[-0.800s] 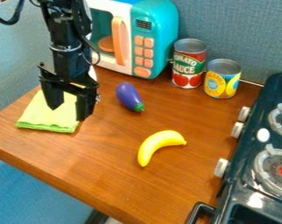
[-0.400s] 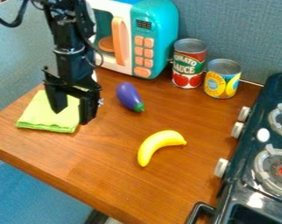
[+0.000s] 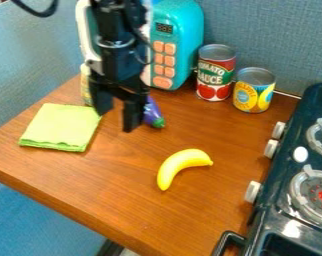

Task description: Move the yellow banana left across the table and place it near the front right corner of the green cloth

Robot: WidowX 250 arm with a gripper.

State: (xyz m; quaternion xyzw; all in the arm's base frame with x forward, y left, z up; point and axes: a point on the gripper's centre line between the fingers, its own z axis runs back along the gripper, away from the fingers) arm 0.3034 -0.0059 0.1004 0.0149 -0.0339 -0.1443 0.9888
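The black gripper [image 3: 116, 121] hangs open over the upper left part of the wooden counter, its two fingers apart with nothing between them. Just behind its right finger lies a purple toy eggplant [image 3: 152, 114], partly hidden, with its green end showing. A folded green cloth [image 3: 61, 127] lies flat to the left of the gripper. Lower and to the right, a yellow banana [image 3: 179, 166] rests on the counter.
A teal toy microwave [image 3: 180, 20] stands at the back, partly behind the arm. Right of it are a tomato sauce can [image 3: 216, 73] and a shorter yellow can [image 3: 254, 90]. A dark toy stove [image 3: 299, 200] borders the right side. Something yellowish stands behind the gripper's left side.
The gripper has moved right, from over the cloth to in front of the eggplant. It now covers part of the eggplant, and the cloth is uncovered. The fingers have stayed apart.
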